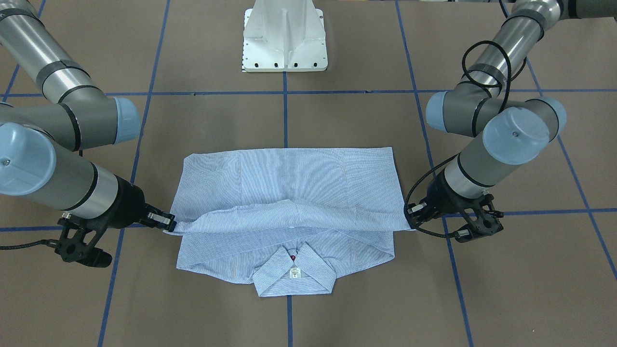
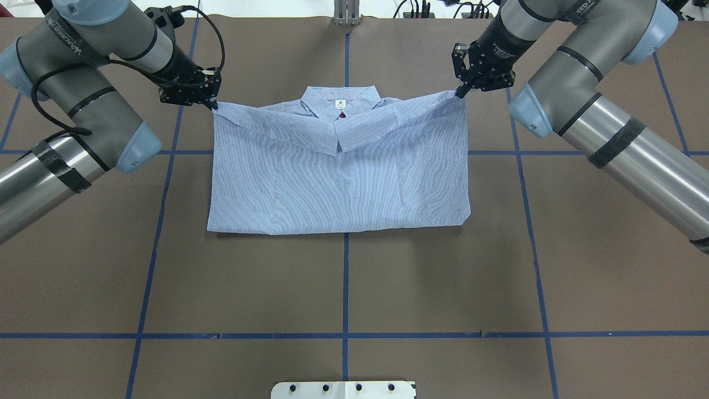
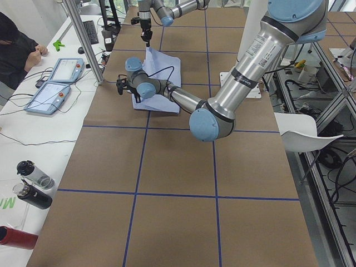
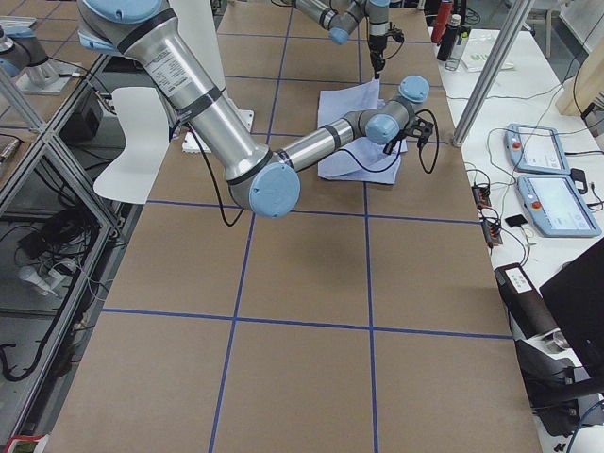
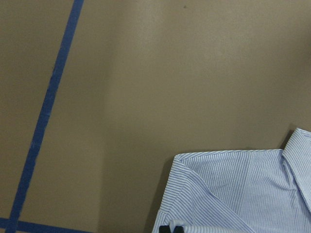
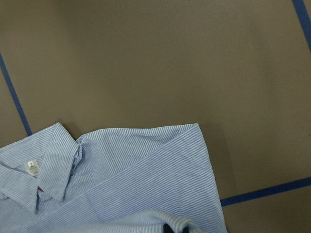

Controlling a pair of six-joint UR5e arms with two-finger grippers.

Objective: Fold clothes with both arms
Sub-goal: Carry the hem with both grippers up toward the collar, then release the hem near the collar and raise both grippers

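Observation:
The light blue striped shirt (image 2: 338, 183) lies folded into a wide rectangle at the table's middle. Its collar (image 2: 318, 102) and white neck label (image 1: 293, 273) are on the side away from the robot. My left gripper (image 2: 213, 104) is shut on the shirt's far corner on its side, and my right gripper (image 2: 460, 93) is shut on the opposite far corner. Between them a folded-over layer (image 1: 289, 214) is stretched and slightly raised just behind the collar. Both wrist views show black fingertips (image 5: 170, 228) (image 6: 169, 227) pinching striped cloth at the bottom edge.
The white pedestal base (image 2: 343, 389) stands at the table's near edge. Blue tape lines (image 2: 345, 288) grid the brown tabletop. In the exterior left view a person (image 3: 16, 50), two control pendants (image 3: 55, 89) and bottles (image 3: 33, 183) are beside the table, and a white chair (image 3: 306, 133) on the other side.

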